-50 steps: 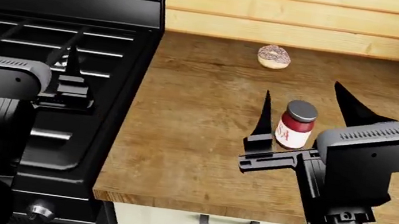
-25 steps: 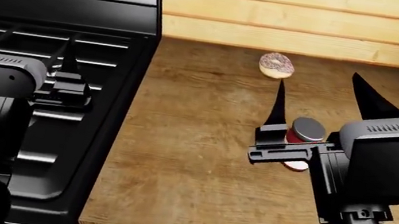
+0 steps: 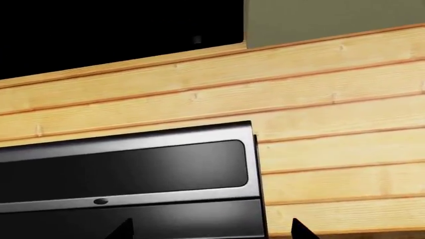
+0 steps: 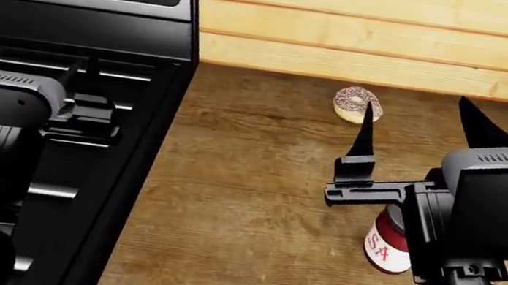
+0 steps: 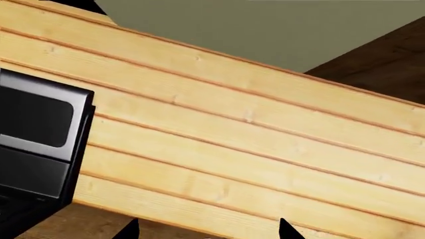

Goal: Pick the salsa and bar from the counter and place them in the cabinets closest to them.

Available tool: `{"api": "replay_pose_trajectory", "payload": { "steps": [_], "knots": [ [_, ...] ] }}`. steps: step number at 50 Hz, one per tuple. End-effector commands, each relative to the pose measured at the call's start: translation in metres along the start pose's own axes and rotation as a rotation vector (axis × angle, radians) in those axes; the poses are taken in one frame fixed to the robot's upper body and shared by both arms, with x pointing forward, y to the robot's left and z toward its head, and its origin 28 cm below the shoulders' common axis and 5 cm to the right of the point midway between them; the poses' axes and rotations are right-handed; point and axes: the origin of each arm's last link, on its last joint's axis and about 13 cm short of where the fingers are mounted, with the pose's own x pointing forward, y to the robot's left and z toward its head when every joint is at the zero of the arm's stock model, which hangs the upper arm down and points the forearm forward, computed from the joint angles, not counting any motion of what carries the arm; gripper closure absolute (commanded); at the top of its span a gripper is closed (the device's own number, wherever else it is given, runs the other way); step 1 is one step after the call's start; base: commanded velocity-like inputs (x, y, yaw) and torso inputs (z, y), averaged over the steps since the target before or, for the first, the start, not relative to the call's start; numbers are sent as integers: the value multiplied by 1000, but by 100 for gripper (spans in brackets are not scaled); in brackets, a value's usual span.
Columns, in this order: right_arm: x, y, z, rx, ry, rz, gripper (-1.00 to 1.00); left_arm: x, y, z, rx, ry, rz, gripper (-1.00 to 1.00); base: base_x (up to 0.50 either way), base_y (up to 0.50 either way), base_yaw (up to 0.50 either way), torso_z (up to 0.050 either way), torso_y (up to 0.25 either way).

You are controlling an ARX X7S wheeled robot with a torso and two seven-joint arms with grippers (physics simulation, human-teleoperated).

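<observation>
Salsa (image 4: 386,247) upright on counter (image 4: 244,215); under right end effector (image 4: 422,139), fingers spread | left end effector (image 4: 81,75): unclear

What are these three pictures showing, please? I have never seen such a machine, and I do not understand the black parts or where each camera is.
This is a simulated robot with two arms. The head view looks down from its head: the left gripper hangs over the black stove, and the right gripper, open and empty, is above the wooden counter. The salsa stands on the counter, partly hidden under the right arm, with a sprinkled doughnut farther back. The two wrist views come from cameras near each gripper; they show mostly the plank wall.
</observation>
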Motion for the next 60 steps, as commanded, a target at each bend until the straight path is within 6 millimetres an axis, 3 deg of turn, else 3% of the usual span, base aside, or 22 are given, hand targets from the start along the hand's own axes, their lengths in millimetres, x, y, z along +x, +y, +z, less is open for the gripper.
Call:
{"api": "replay_pose_trajectory", "payload": {
  "steps": [1,2,4,14,22,23,25,30,31,60],
  "knots": [
    [-2,-8,10,10,115,-57,-100,0,-1,-2,1,2,-7,-100,0,0,0,0,0],
    [-5,-6,14,10,125,-4,-100,1,-2,-2,0,3,-7,-100,0,0,0,0,0],
    [-17,-11,15,1,146,-105,-100,1,-2,-3,-2,3,-10,-100,0,0,0,0,0],
    [-31,-37,17,64,302,-141,-100,3,-5,-6,-6,10,-18,-100,0,0,0,0,0],
    [-33,-51,2,184,364,-132,-100,1,-4,-8,-9,20,-22,-100,0,0,0,0,0],
    [-32,-51,-2,184,368,-125,-100,1,-5,-8,-9,23,-23,-100,0,0,0,0,0],
    [-54,-44,-20,196,375,-122,-100,1,-5,-8,-12,26,-22,-100,0,0,0,0,0],
    [-21,-20,-31,212,392,-166,-100,0,-7,-11,-15,35,-26,-100,0,0,0,0,0],
    [-18,-15,-31,230,383,-88,-100,0,-8,-11,-15,35,-27,-100,0,0,0,0,0],
    [-29,-6,-41,189,473,-74,-100,1,-7,-13,-13,40,-27,-100,0,0,0,0,0]
  ]
}}
